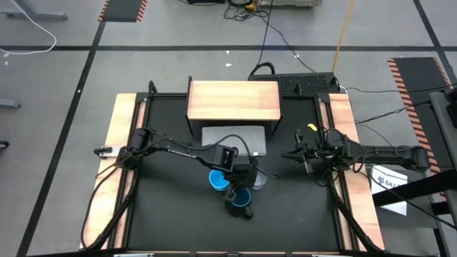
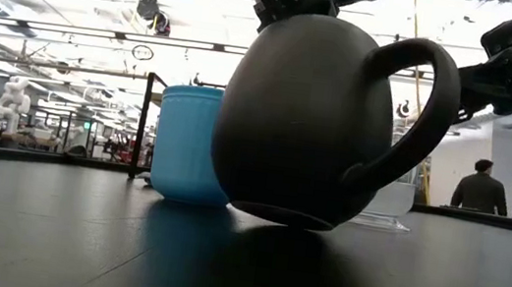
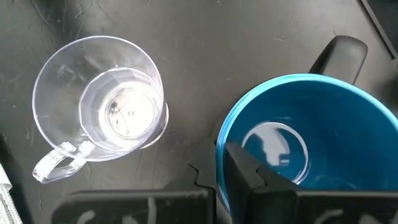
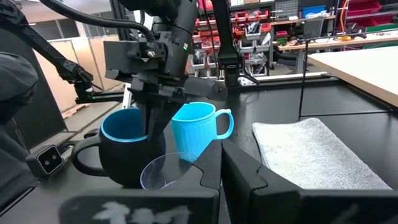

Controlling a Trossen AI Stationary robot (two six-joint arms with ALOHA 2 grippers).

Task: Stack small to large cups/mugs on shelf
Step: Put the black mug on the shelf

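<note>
The large navy mug (image 1: 240, 200), blue inside, is held just above the black table near the middle, its handle (image 1: 248, 213) toward the near edge. My left gripper (image 1: 238, 183) comes down on its rim and is shut on it. The light-blue mug (image 1: 217, 178) stands upright just left of it, and the clear cup (image 1: 258, 178) just right of it. The wooden-topped shelf (image 1: 233, 100) stands at the far edge. My right gripper (image 1: 300, 153) is shut and empty to the right, above the table. My left gripper holds the navy mug by its rim (image 3: 222, 147) on the side away from the handle (image 3: 339, 53). One finger (image 3: 249, 167) is inside the mug; the outer one is hidden by the gripper itself. The fingers point down from above. The mug is about upright, its base (image 2: 276, 214) a little off the table.
A grey mat (image 1: 234, 140) lies flat in front of the shelf. The table has wooden side rails and a dark frame. There is bare black table to the left and near side. People stand in the room behind, far off.
</note>
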